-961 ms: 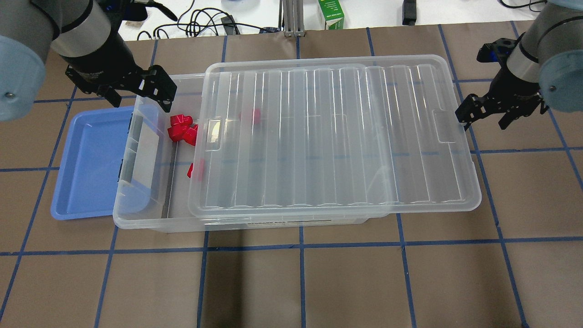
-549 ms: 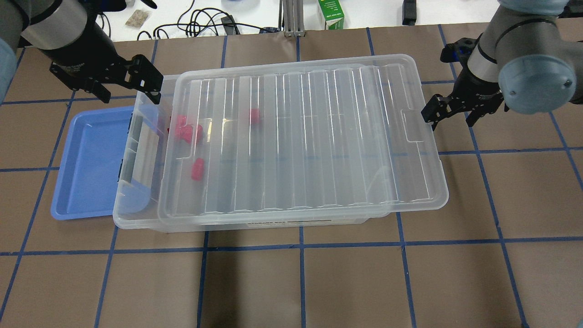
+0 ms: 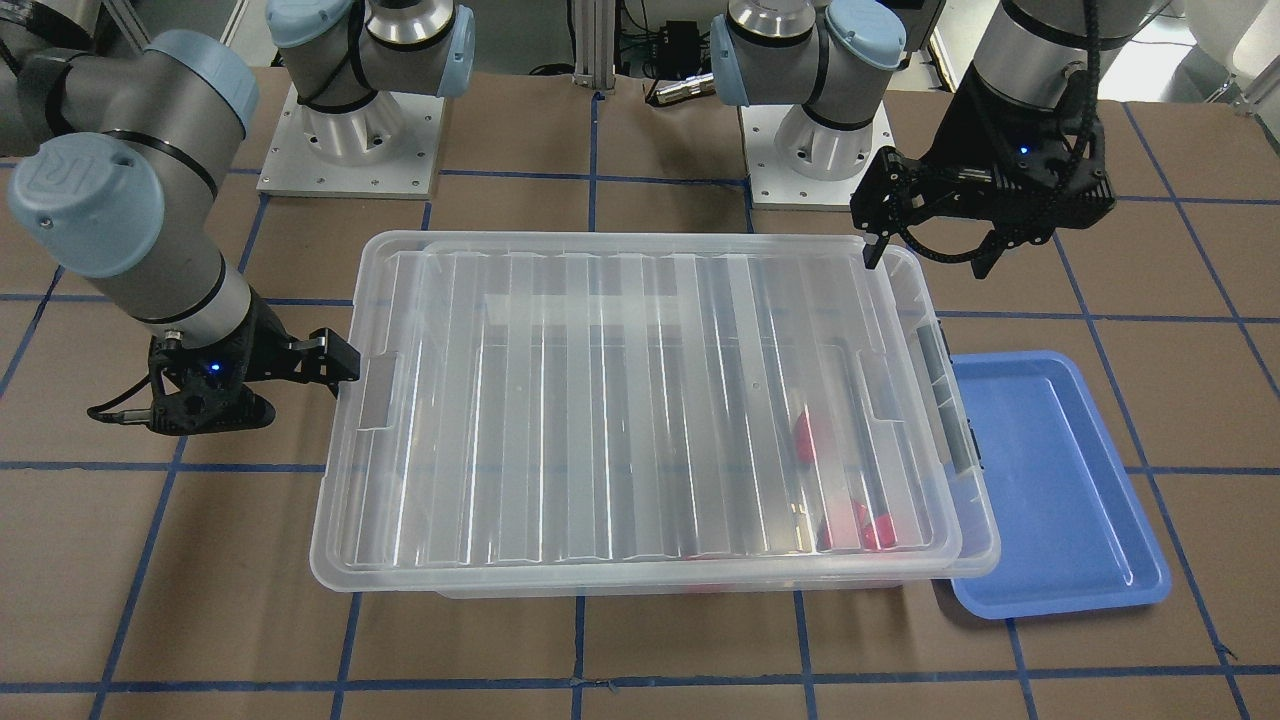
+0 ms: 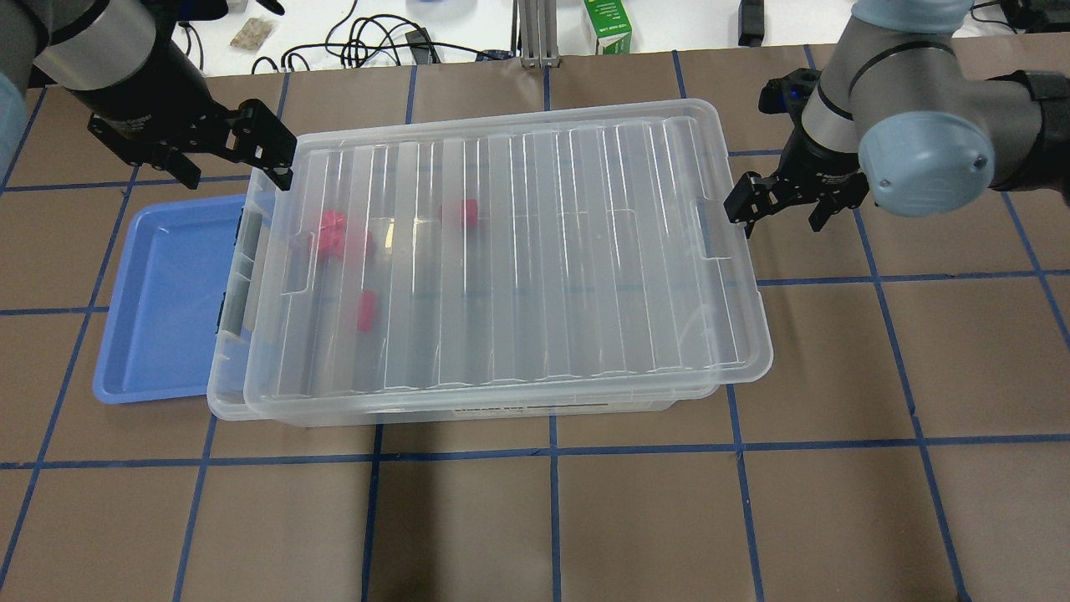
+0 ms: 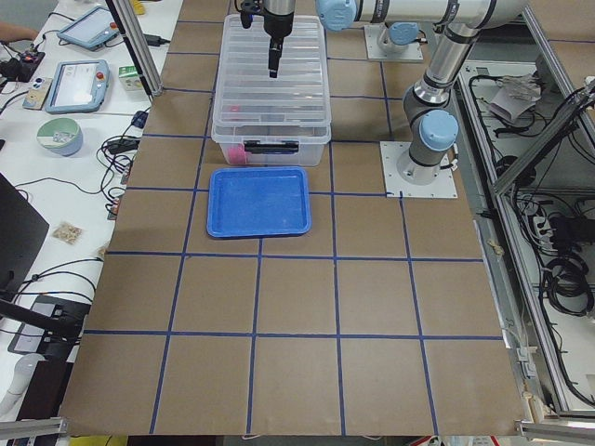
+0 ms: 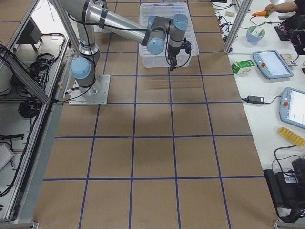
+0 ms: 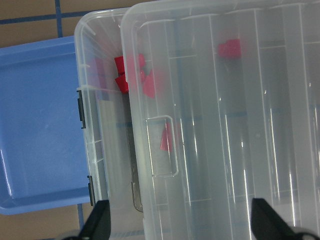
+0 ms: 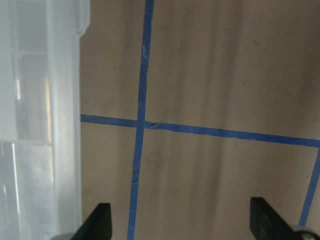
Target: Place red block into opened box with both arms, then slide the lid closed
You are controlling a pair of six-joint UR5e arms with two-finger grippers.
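Lid [image 4: 518,251]: flat translucent plastic, parallel ribs, rounded corners, a rectangular handle recess at each short end. It lies slightly askew on the box [image 4: 226,393] and covers nearly all of it. A narrow strip of clear box shows uncovered at the end under the left gripper's fingers.

Red blocks [image 4: 332,230]: small and glossy, on the box floor. They look pale pink and blurred through the lid, bright red in the uncovered strip.

Left gripper [image 4: 238,177]: fingers spread wide, holding nothing, above the box's far corner.

Right gripper [image 4: 777,221]: fingers spread, only table between them. One finger is at the lid's short edge; contact unclear.

Blue tray [image 4: 167,293]: shallow, smooth, rounded rim, just beside the box's end, below the left fingers.

Table [image 4: 552,518]: matte brown, gridded with blue tape.
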